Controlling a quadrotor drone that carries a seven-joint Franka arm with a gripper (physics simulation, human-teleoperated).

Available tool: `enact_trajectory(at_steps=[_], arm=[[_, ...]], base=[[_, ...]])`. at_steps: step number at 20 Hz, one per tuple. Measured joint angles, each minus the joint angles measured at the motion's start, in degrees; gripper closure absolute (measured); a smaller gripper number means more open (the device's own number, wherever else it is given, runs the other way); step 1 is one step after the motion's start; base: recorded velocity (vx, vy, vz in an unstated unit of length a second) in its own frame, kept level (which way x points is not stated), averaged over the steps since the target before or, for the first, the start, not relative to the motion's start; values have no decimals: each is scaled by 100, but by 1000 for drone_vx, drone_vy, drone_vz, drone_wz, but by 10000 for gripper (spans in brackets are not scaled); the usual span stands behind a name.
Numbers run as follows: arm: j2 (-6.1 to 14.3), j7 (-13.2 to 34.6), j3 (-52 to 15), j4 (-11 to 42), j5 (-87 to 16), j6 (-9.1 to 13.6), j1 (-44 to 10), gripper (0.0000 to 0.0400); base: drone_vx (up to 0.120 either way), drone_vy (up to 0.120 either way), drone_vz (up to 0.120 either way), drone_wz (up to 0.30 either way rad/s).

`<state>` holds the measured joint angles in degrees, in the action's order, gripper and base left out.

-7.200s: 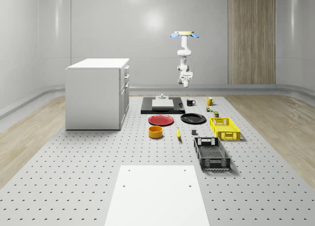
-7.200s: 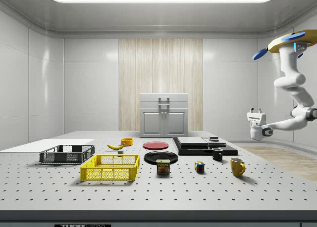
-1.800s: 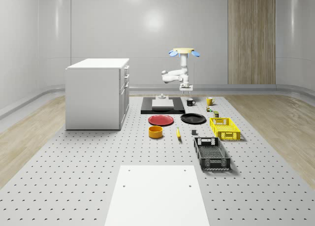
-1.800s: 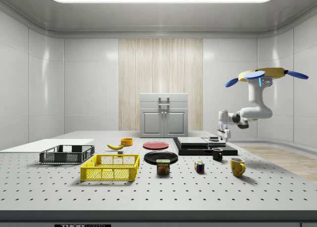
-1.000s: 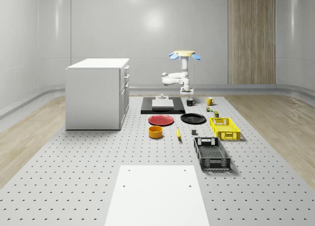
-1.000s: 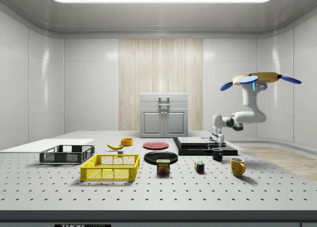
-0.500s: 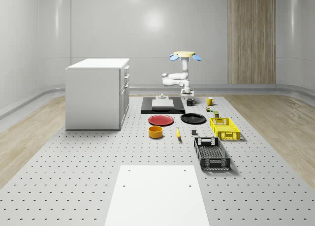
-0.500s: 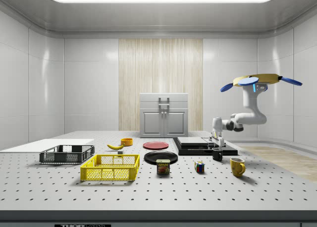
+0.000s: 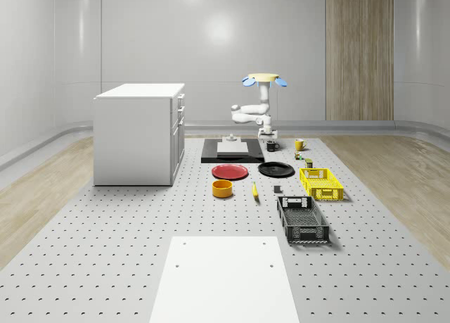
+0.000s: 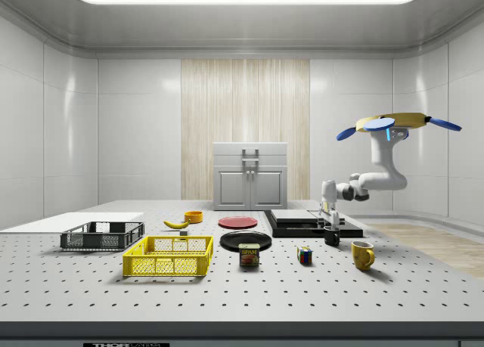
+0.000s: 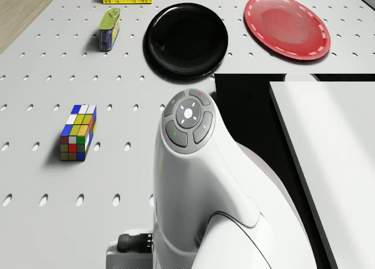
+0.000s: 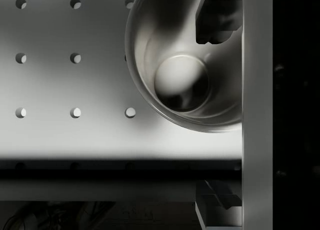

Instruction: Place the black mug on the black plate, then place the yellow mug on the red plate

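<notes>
Over the far end of the table [image 9: 105,267], the drone [image 9: 264,79] hovers, its gripper [image 9: 268,137] directly above the black mug [image 9: 273,146].

Side view: the gripper [image 10: 329,213] hangs just over the black mug [image 10: 332,237]; the yellow mug [image 10: 362,255] stands nearby.

Drone view: black plate [image 11: 186,40] and red plate [image 11: 287,26] lie bare.

Wrist view: 2 spread fingers [image 12: 217,19] straddle the mug's rim, holding nothing.

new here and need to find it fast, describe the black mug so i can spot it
Start at the black slab on the table's far end. The black mug stands just off its edge, under the pincer of the hovering drone. Its neighbour, the yellow mug, is bright; this one is dark.
</notes>
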<state>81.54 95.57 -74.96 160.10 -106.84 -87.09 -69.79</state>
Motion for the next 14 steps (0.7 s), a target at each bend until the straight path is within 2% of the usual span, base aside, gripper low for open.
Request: enact_trajectory(at_steps=[6,7,9,11,14], arm=[[71,3,-10,-31,31,-72,-32,0],[82,4,-11,-33,37,-84,-36,64],[105,8,-14,-37,47,-106,-44,153],[128,13,-17,-40,57,-127,-51,207],[161,20,-20,-43,71,-158,-61,251]], base=[[0,0,0,0],[0,0,0,0],[0,0,0,0],[0,0,0,0],[0,0,0,0]])
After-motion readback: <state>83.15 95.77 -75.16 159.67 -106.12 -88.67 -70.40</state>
